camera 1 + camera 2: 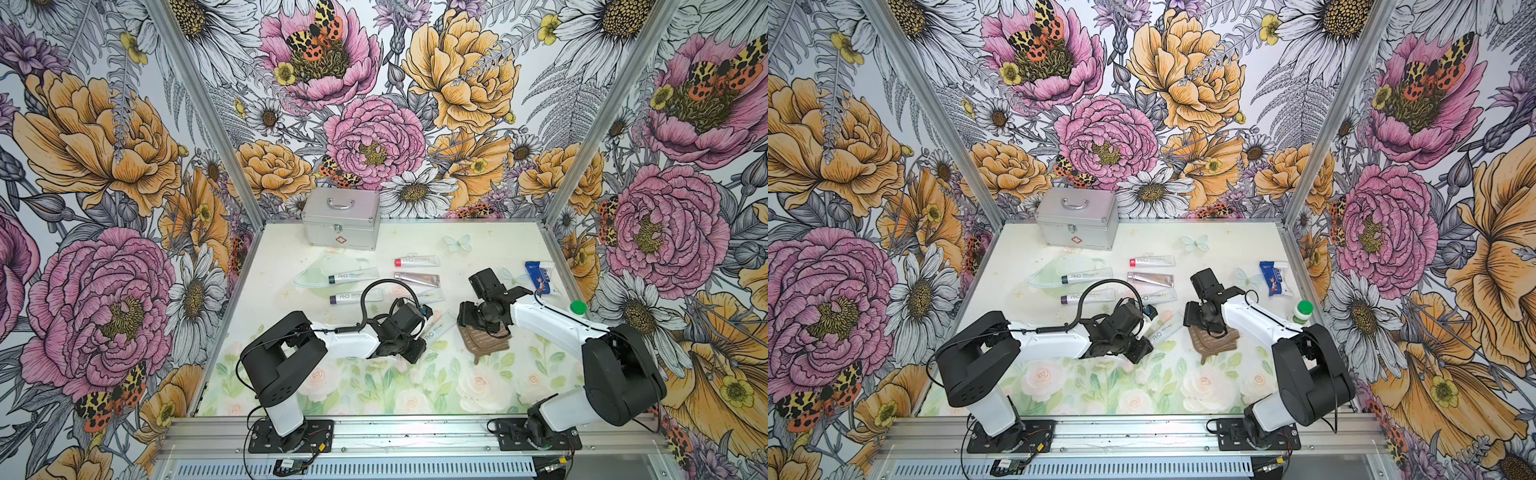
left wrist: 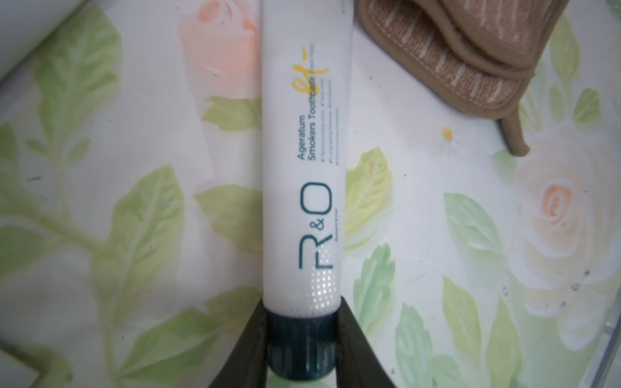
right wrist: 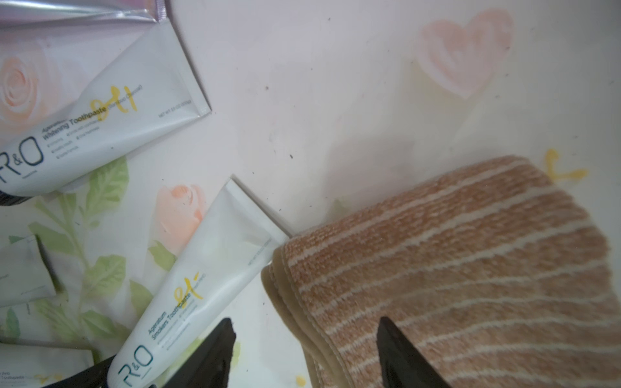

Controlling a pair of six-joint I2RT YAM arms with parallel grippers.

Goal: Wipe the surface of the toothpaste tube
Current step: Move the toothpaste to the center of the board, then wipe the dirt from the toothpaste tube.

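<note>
A white R&O toothpaste tube [image 2: 302, 151] lies slanted on the floral table, seen in both top views [image 1: 438, 328] [image 1: 1165, 329] and in the right wrist view [image 3: 201, 285]. My left gripper [image 2: 302, 339] is shut on its dark cap. Just to its right lies a folded brown striped towel [image 1: 490, 343] [image 1: 1219, 343] [image 2: 453, 50] [image 3: 470, 268]. My right gripper [image 3: 305, 322] [image 1: 467, 320] hangs open over the towel's folded edge. One finger is above the cloth, the other above the table beside the tube. Nothing is between them.
Several more toothpaste tubes [image 1: 415, 261] [image 1: 353, 275] [image 1: 355, 296] lie behind the arms. A silver case [image 1: 340, 218] stands at the back. A blue packet [image 1: 540, 277] and a green-capped bottle [image 1: 577, 308] sit at the right side.
</note>
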